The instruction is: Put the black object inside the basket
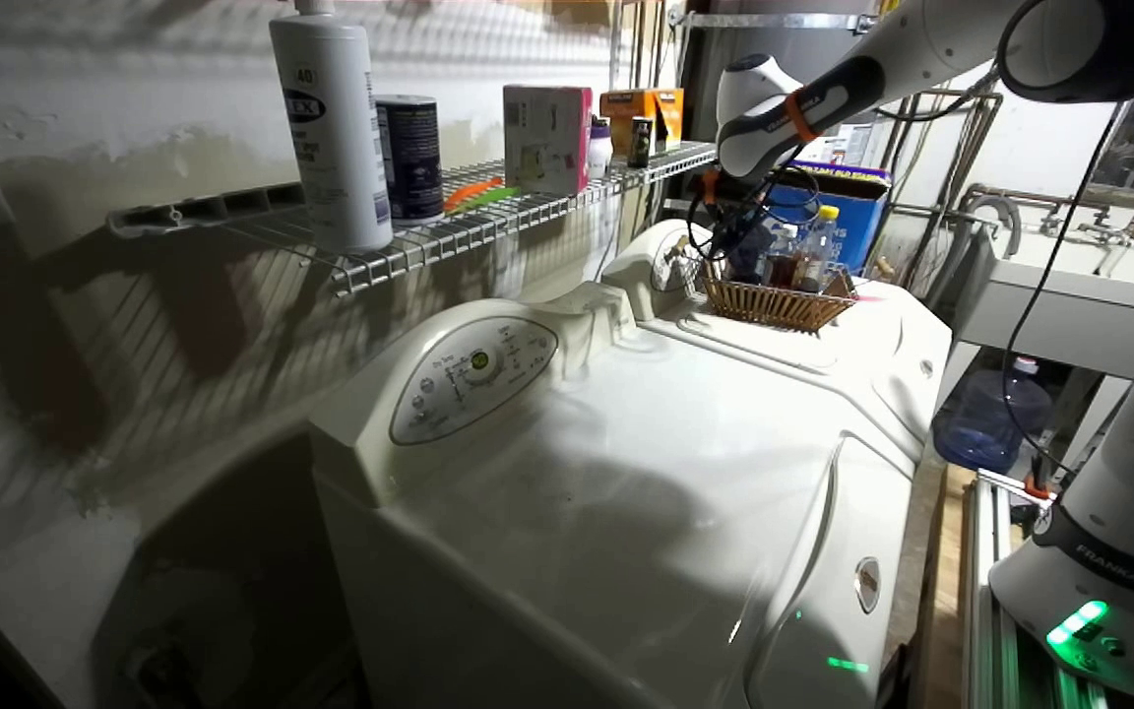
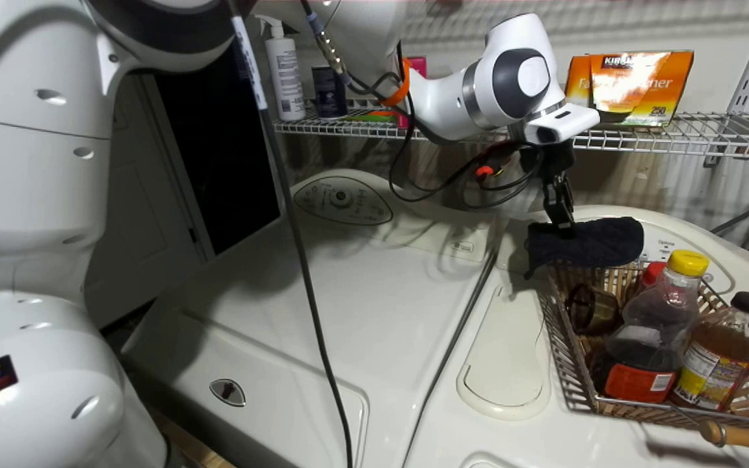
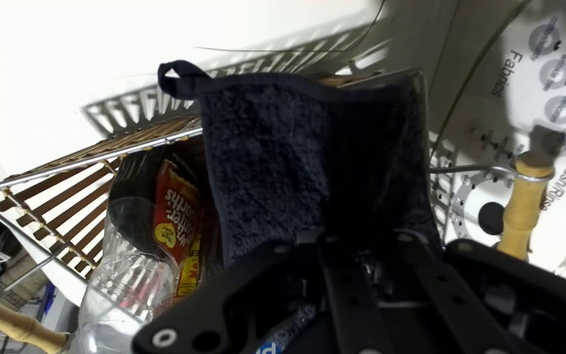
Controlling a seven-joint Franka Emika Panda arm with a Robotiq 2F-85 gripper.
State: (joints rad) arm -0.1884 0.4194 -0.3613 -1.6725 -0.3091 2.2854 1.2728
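Note:
The black object is a dark cloth pad point(image 2: 608, 242) with a small hanging loop. It spreads roughly level at the back end of the brown wicker basket point(image 2: 566, 351). In the wrist view the cloth point(image 3: 263, 162) covers part of the basket point(image 3: 62, 206), and its loop end reaches past the rim. My gripper point(image 2: 566, 224) points down and is shut on the cloth; the gripper also shows in the wrist view point(image 3: 359, 228). Its fingertips are lost in the dark. I cannot tell whether the cloth touches the rim. The basket point(image 1: 774, 303) stands on the far machine.
The basket holds a yellow-capped bottle point(image 2: 651, 331), a dark-capped bottle point(image 2: 716, 357) and a brown glass cup point(image 2: 592, 309). Wooden handles point(image 3: 521, 216) stick out at its ends. A wire shelf point(image 2: 725, 133) with boxes runs behind the arm. The control panel point(image 2: 673, 244) rises behind the basket.

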